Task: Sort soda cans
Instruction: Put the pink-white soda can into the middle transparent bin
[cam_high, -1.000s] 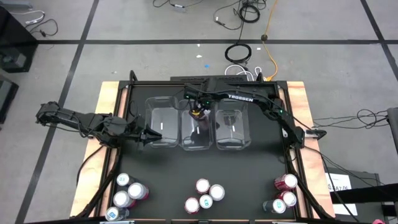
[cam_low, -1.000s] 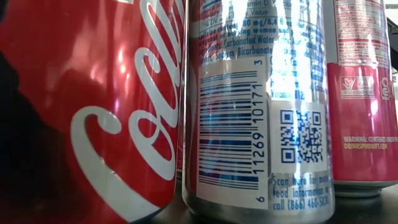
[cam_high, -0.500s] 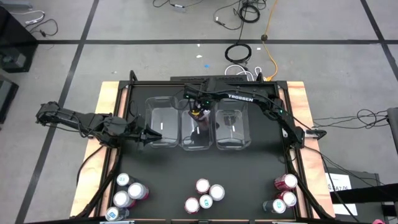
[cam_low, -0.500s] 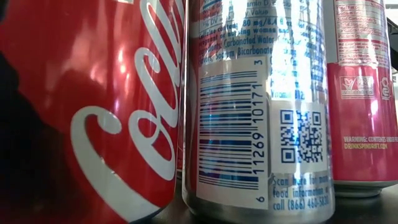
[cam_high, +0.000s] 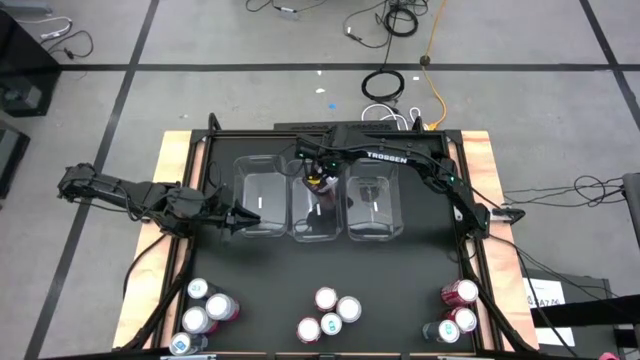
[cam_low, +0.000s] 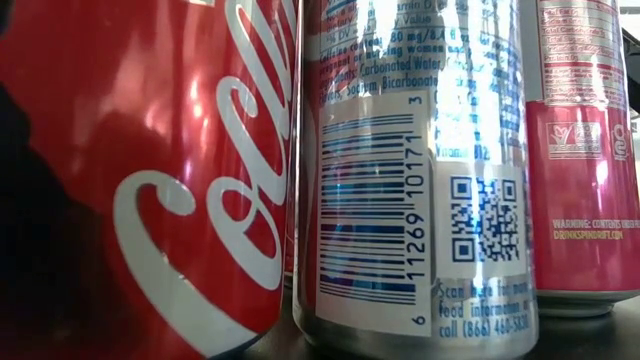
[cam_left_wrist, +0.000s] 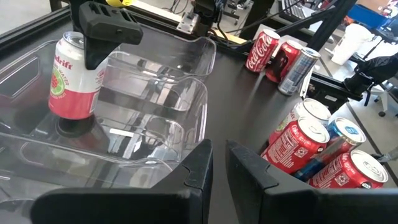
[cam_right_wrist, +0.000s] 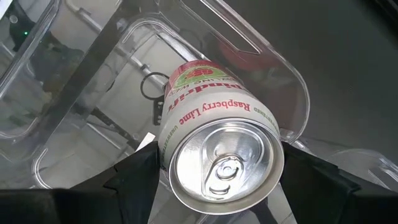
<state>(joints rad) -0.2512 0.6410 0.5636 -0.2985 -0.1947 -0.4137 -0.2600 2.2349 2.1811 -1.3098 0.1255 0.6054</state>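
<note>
- Resting at the left side of the black table, just beside the left clear rectangular plastic bin: left gripper, fingers slightly open on nothing, in the same place as a second ago.
- Standing untouched near the front left corner: a cluster of silver-topped soda cans, red and teal-blue.
- Gripping a pink-and-white raspberry-lime soda can by its upper sides: right gripper, reaching across to the middle clear plastic bin.
- Holding that can upright and low inside the bin; cannot tell whether its base touches the floor of the bin.
- Showing no movement over the last second, jaws as wide around the can as before; probably a pause just ahead of release, so this can not yet counted as sorted.
- Waiting front centre: four more cans, among them a red can with white script and a silver-blue can with a barcode.
- Sitting empty at the right: third clear bin.
- Waiting front right: last group of red-and-pink cans; most of the sorting left to do.
</note>
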